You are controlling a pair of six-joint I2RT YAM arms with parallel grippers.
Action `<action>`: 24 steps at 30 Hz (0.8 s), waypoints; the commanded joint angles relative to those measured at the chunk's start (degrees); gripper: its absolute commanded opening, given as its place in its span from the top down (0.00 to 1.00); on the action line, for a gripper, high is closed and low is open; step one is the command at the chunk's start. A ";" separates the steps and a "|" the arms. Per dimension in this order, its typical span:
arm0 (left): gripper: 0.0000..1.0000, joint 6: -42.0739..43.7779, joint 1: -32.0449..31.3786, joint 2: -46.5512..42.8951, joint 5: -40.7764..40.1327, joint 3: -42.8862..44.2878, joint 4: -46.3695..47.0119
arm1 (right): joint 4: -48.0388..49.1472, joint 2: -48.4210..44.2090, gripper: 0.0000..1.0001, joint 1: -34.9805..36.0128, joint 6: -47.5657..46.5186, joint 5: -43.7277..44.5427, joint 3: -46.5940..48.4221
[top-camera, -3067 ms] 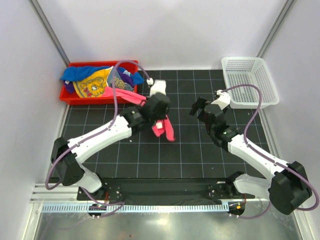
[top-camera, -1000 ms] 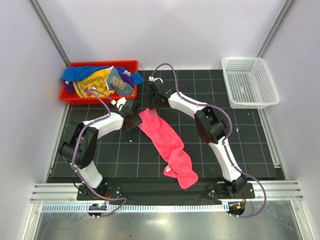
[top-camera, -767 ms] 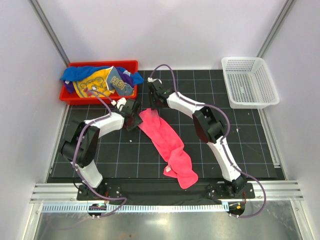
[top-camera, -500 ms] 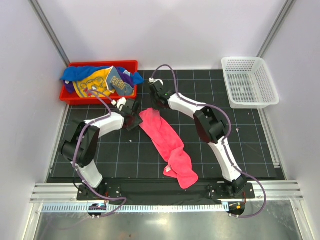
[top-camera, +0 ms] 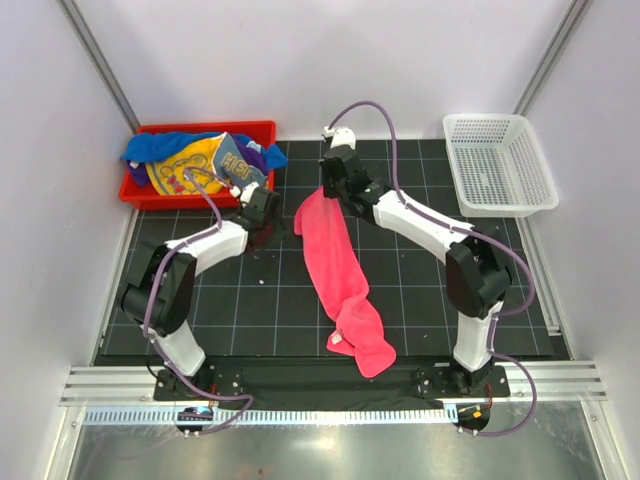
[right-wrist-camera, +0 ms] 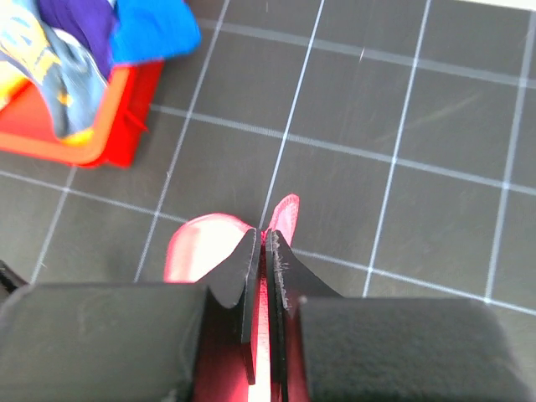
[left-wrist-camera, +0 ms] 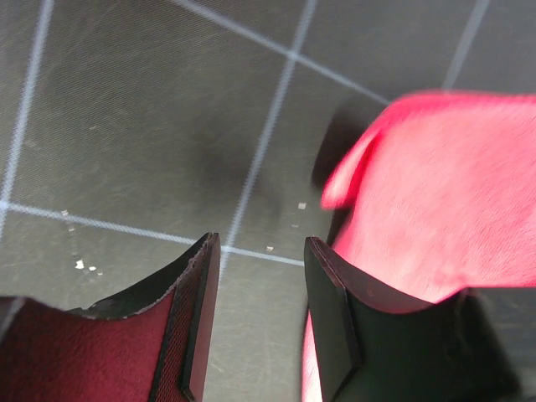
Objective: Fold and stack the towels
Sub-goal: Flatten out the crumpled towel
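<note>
Hot-pink towel (top-camera: 338,262) on black, white-gridded tabletop (top-camera: 420,300); red bin (top-camera: 160,198) with bright blue, printed yellow, purple towels (top-camera: 190,165); basket (top-camera: 505,208) white mesh.

One towel (top-camera: 340,268) lies down the middle of the mat (top-camera: 250,305), bin (top-camera: 255,127) far left, basket (top-camera: 486,119) far right.

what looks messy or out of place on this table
The pink towel lies rumpled in a long slanted strip across the mat, its near end bunched at the front edge, its far corner pinched in the shut right pincer. In the red bin, the other towels are heaped loosely, a blue one drooping over the rim.
</note>
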 commanded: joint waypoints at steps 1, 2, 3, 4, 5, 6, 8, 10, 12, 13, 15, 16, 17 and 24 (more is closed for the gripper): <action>0.51 3.17 0.14 -3.38 2.91 2.41 5.00 | 1.75 -3.41 0.95 0.15 -2.53 2.53 -0.01; 0.50 3.61 0.14 -3.55 3.70 2.58 5.78 | 1.39 -3.76 0.95 0.15 -2.53 2.53 0.17; 0.50 4.48 0.14 -3.29 4.23 2.93 6.49 | 0.61 -3.94 0.96 0.15 -2.70 2.70 0.61; 0.50 4.92 0.23 -2.94 4.84 3.55 7.02 | -1.06 -3.94 0.96 0.15 -2.88 3.05 1.92; 0.50 5.45 0.23 -2.59 6.68 3.81 7.63 | -1.51 -3.94 0.96 0.15 -3.05 3.41 2.36; 0.49 6.07 0.23 -2.24 7.48 3.99 9.38 | -1.69 -4.03 0.96 0.15 -3.23 3.58 2.54; 0.49 6.42 0.23 -0.31 9.84 4.95 10.36 | -2.47 -3.76 0.96 0.15 -3.41 3.85 3.68; 0.49 7.04 0.23 2.49 11.17 7.14 10.54 | -3.71 -3.06 0.97 0.15 -3.41 4.46 5.18; 0.49 7.13 0.23 4.61 11.70 8.47 10.62 | -3.71 -2.71 0.96 0.15 -3.49 4.99 5.62; 0.50 6.60 0.23 6.71 11.70 9.78 10.19 | -3.80 -2.01 0.97 0.15 -3.58 5.17 5.88; 0.50 6.34 0.23 8.48 11.44 11.11 9.49 | -4.06 -1.39 0.97 0.06 -3.76 5.96 6.50; 0.50 5.55 0.23 9.36 11.27 11.46 9.48 | -3.97 -0.87 0.97 0.15 -4.02 6.05 6.41; 0.50 5.11 0.31 10.50 10.57 12.07 9.13 | -4.06 -0.78 0.97 0.15 -3.93 6.31 6.41; 0.50 4.32 0.31 15.77 9.24 15.85 9.83 | -3.71 0.63 0.97 -0.91 -4.11 6.05 6.24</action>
